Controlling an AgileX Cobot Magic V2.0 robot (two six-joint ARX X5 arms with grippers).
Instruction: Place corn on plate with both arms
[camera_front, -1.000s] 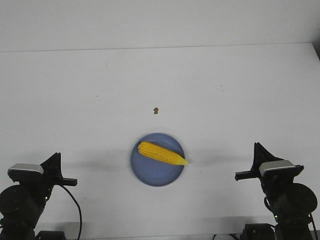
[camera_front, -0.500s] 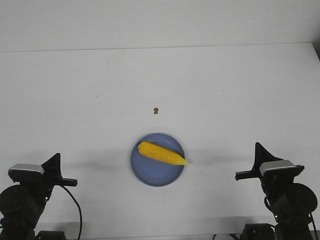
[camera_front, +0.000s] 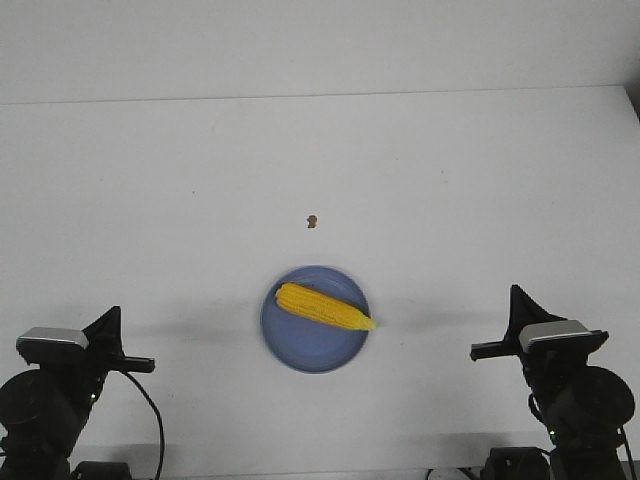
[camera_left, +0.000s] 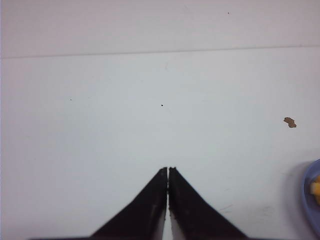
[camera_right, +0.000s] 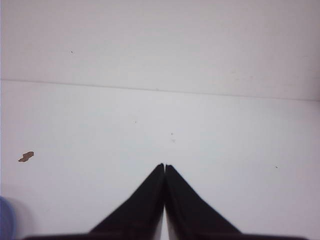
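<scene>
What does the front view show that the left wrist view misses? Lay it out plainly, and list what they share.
Front view only: the whole corn cob lying across the light blue plate, its pointed tip over the rim on the robot's right side; the right gripper parked clear of the plate; the left arm's body.

Left wrist view only: the left gripper seen close, fingers pressed together and holding nothing, over bare white table.

Both: the small brown speck on the table, the plate's edge, and a bit of yellow corn.
</scene>
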